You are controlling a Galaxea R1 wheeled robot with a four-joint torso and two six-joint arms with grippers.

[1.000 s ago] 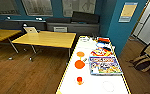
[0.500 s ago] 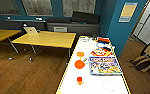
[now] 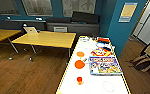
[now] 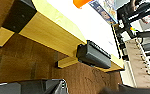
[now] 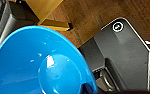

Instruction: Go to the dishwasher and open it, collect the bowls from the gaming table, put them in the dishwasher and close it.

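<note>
1. The gaming table [image 3: 96, 82], used here as a long white counter with a yellowish edge, is seen in the head view running away from the camera over a wooden floor [image 3: 23, 72].
2. Two orange bowls are spotted along the counter's left edge: a bigger one [image 3: 79, 64] about midway and a smaller one [image 3: 80, 54] just beyond it.
3. A small orange-red thing [image 3: 79, 80] is parked closer to the near end; what it is can't really be told.
4. Colourful board game boxes [image 3: 104, 65] are laid along the right edge, beside the bowls.
5. A blue bowl [image 5: 41, 65] is shown huge in the right wrist view, apparently carried at the right arm, though the jaws' state can't be told.
6. The counter's wooden side [image 4: 53, 37] is caught in the left wrist view; left jaws: can't tell either.
7. Yellow-topped tables [image 3: 48, 39] are set off to the left.
</note>
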